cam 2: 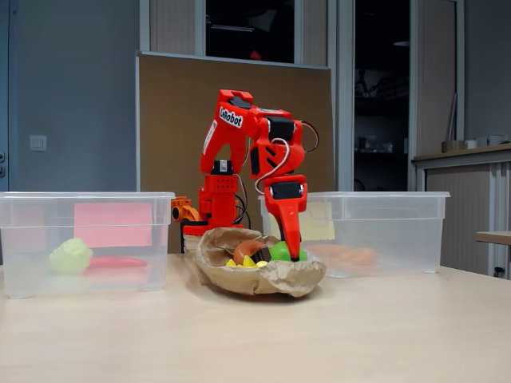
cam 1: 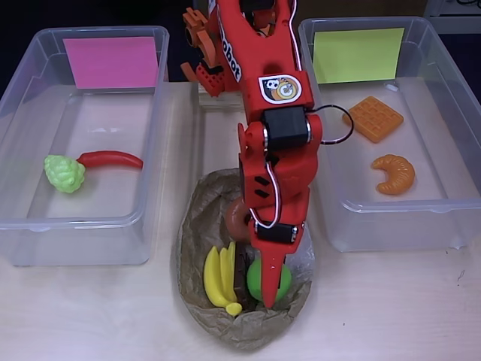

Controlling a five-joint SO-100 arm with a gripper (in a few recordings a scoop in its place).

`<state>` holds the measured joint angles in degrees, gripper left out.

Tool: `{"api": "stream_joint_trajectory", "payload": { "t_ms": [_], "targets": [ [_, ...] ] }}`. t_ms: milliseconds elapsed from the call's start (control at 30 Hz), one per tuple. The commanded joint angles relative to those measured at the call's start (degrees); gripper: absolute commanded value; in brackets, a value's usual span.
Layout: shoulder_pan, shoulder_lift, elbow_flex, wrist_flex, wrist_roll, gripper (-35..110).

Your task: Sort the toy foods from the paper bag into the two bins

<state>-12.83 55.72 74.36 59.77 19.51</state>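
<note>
- The red arm (cam 1: 274, 143) reaches down into the paper bag (cam 1: 197, 226), which sits near the middle of the table (cam 1: 391, 308) between the two bins.
- The fingers (cam 1: 269, 289) are at the green apple (cam 1: 264, 280) in the bag's right side; in the overhead view one finger lies across the apple, and whether they are spread or clamped on it cannot be told.
- In the fixed view the apple (cam 2: 280, 251) shows just beside the fingers (cam 2: 295, 251), above the bag's rim (cam 2: 263, 279).
- Also in the bag: the yellow banana (cam 1: 220, 277) at left, the chocolate bar (cam 1: 240, 274) touching it, and the brown donut (cam 1: 236, 218) farther back, partly under the arm.
- The left bin (cam 1: 22, 218), with the pink label (cam 1: 111, 62), holds the pale-green grapes (cam 1: 65, 173) touching the red chili (cam 1: 111, 159).
- The right bin (cam 1: 451, 218), with the yellow-green label (cam 1: 358, 54), holds the orange waffle (cam 1: 373, 118) and, nearer, the croissant (cam 1: 394, 173), apart from each other.
</note>
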Motion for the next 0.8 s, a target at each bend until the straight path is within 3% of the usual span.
{"api": "stream_joint_trajectory", "payload": {
  "t_ms": [0, 233, 567, 767],
  "targets": [
    [1.32, 0.97, -1.49, 0.62, 0.79, 33],
    [2.2, 0.44, -3.16, 0.88, -1.32, 16],
    [2.37, 5.54, -12.92, 18.19, -9.14, 16],
    [5.45, 20.04, -5.98, 19.95, -17.23, 17]
  ]
}}
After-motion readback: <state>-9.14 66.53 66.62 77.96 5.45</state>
